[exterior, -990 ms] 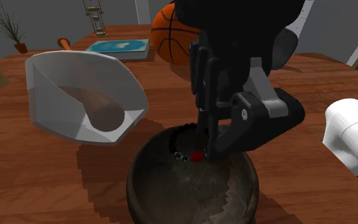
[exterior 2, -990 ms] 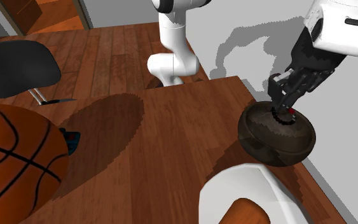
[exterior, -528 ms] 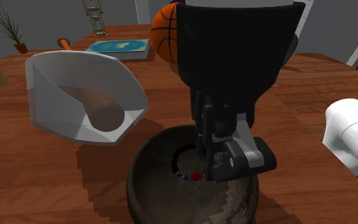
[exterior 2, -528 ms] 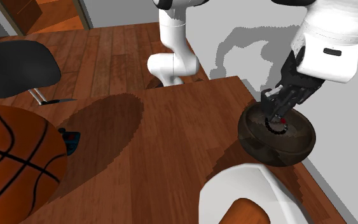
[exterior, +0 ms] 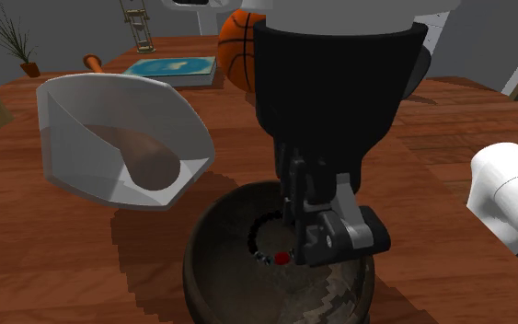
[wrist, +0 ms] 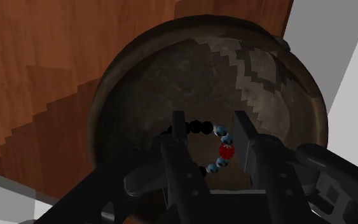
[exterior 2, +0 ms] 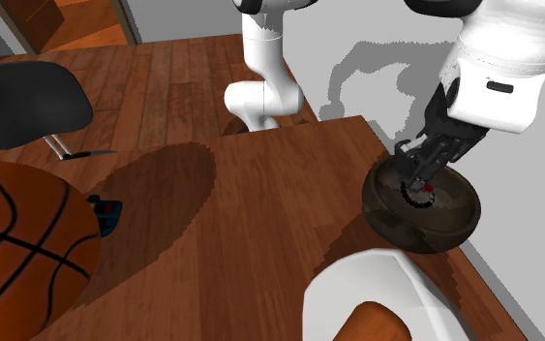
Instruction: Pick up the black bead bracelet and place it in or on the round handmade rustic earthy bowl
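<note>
Wrist view is the clearest: the gripper has its fingers apart with the black bead bracelet clasped between them, its red and bluish beads against one finger, low inside the dark round bowl. From the shoulder view, the black hand hides most of this; only an arc of beads and the red one show beside the fingertip, over the bowl's floor, and a white tilted container stands near the bowl. Only the second exterior view shows that the bowl sits at the wooden table's edge, well apart from the basketball.
</note>
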Action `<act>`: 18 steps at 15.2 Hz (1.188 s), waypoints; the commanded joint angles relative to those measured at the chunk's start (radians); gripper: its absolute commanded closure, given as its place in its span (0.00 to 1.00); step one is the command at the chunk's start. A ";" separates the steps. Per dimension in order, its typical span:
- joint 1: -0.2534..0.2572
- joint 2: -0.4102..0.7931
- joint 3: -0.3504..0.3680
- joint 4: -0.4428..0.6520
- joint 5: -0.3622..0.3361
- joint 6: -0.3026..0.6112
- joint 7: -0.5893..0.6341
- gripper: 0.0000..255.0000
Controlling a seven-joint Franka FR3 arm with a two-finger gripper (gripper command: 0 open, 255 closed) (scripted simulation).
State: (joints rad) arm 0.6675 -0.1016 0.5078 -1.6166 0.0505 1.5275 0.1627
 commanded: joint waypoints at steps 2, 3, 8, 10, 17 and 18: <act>0.000 0.000 0.000 0.000 0.000 0.000 0.000 0.00; 0.000 0.000 0.000 0.000 0.000 0.000 0.000 0.00; 0.002 0.030 0.006 0.100 -0.014 -0.073 0.011 0.00; 0.007 0.065 0.014 0.200 -0.031 -0.143 0.024 0.00; 0.007 0.065 0.014 0.200 -0.031 -0.143 0.024 0.00; 0.007 0.065 0.014 0.200 -0.031 -0.143 0.024 0.00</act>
